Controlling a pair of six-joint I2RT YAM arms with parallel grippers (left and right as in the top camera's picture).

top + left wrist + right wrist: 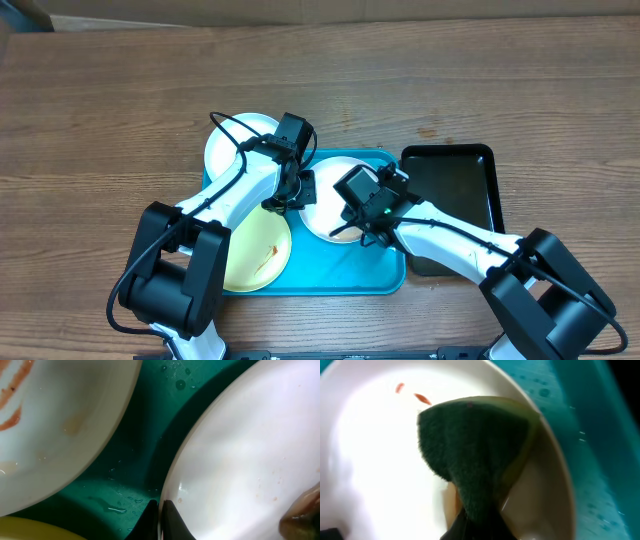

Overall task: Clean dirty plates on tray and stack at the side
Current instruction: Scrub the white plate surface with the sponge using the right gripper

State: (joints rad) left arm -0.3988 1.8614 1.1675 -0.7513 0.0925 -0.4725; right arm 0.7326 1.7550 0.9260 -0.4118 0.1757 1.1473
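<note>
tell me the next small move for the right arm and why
Probably wipe the sponge, held in the right pincer, across the plate onto the red smears just beyond its edge. The left pincer grips that plate's rim, so it should hold steady.
</note>
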